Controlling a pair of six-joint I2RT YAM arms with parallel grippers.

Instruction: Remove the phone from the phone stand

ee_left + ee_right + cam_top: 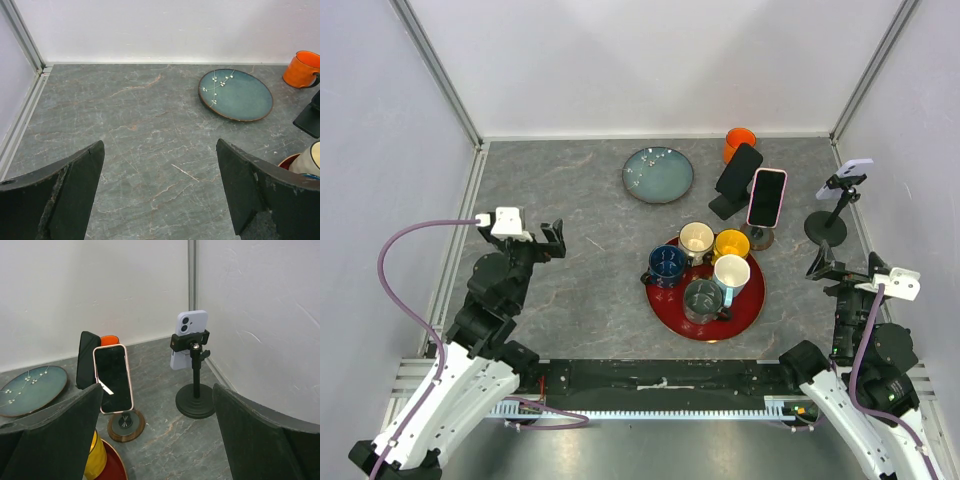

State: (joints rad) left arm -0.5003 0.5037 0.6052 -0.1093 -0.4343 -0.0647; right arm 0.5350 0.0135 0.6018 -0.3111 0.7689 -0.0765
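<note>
A pink-cased phone leans on a round wooden stand at the back right; it also shows in the right wrist view on that stand. A lavender phone is clamped on a black pole stand by the right wall, and is seen in the right wrist view too. A black phone leans on a black stand. My right gripper is open and empty, short of both stands. My left gripper is open and empty at the left.
A red tray with several mugs sits at centre right, just left of my right gripper. A teal plate and an orange cup stand at the back. Walls close in on three sides.
</note>
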